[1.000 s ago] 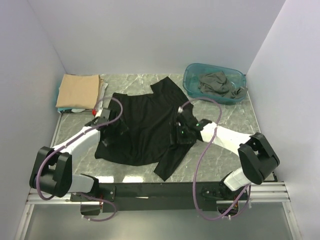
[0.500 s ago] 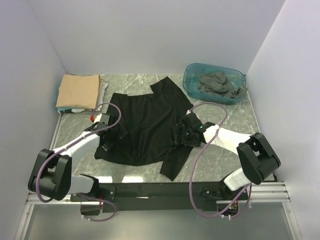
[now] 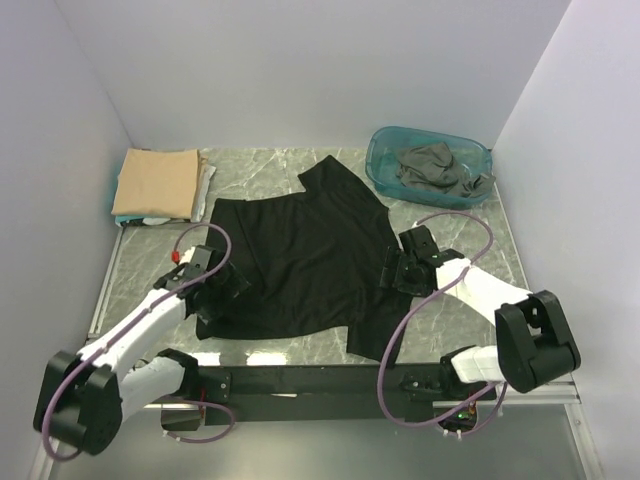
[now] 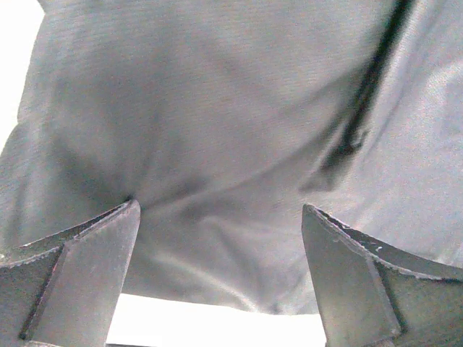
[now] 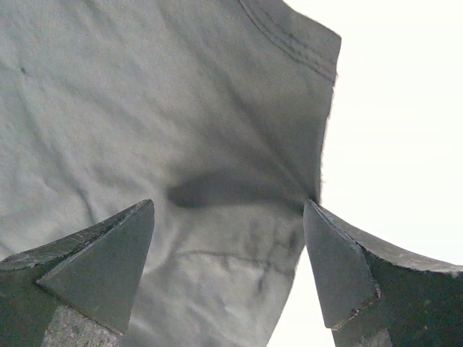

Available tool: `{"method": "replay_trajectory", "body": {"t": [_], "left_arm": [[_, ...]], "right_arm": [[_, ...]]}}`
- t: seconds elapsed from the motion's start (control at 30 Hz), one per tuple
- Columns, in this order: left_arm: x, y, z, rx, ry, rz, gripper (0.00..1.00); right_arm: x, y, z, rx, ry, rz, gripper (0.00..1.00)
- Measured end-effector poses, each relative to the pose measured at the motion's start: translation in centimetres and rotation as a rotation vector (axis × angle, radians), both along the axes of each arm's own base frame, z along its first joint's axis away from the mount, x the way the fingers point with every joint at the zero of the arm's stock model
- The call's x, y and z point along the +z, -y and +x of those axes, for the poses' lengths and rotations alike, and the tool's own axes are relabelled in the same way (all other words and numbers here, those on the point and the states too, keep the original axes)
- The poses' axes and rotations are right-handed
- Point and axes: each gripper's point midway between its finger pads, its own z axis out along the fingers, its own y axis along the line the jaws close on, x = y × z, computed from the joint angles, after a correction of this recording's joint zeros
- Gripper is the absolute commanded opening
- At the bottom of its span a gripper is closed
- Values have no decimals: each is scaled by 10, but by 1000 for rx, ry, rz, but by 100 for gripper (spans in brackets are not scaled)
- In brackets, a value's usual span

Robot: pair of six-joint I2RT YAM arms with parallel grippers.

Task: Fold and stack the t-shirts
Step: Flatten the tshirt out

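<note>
A black t-shirt [image 3: 300,260] lies spread flat on the marble table [image 3: 470,240], one sleeve pointing to the back and one to the near edge. My left gripper [image 3: 215,287] is open over the shirt's left edge; in the left wrist view [image 4: 221,206] its jaws stand wide apart above the cloth [image 4: 217,108]. My right gripper [image 3: 396,272] is open over the shirt's right edge; in the right wrist view [image 5: 230,202] its jaws straddle the cloth [image 5: 145,108] near a hem. A folded tan t-shirt [image 3: 155,180] lies at the back left on thin pale ones [image 3: 205,185].
A translucent teal tub [image 3: 383,152] stands at the back right with a crumpled dark grey t-shirt [image 3: 435,165] in it. Walls close in the left, back and right. Bare marble shows to the right of the black shirt.
The left gripper has moved toward the near edge and the right one outward. The black shirt has been drawn wider and flatter, and its near sleeve has shifted right.
</note>
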Motion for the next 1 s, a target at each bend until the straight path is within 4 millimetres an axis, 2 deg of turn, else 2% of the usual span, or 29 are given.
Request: {"method": "replay_trajectory", "body": {"t": [0.1, 0.17, 0.3, 0.4, 0.43, 0.67, 0.87, 1.0], "left_arm": [[6, -10, -10, 46, -8, 21, 99], [8, -18, -16, 90, -26, 44, 99], [3, -31, -31, 199, -92, 81, 99], [-1, -40, -42, 299, -138, 96, 99], [-3, -42, -45, 324, -149, 100, 99], [-7, -47, -60, 444, -158, 55, 79], [-14, -46, -70, 472, -228, 58, 80], [-6, -47, -71, 504, -270, 90, 82]], "right_arm": [[8, -1, -4, 38, 7, 11, 91], [20, -7, -3, 73, 36, 37, 92], [53, -19, 7, 134, 143, 77, 92], [65, -20, 10, 152, 189, 85, 92], [66, -20, 9, 155, 191, 84, 92], [64, -20, 5, 170, 175, 83, 92], [60, -24, 2, 187, 150, 99, 92], [59, -24, 1, 192, 149, 101, 92]]}}
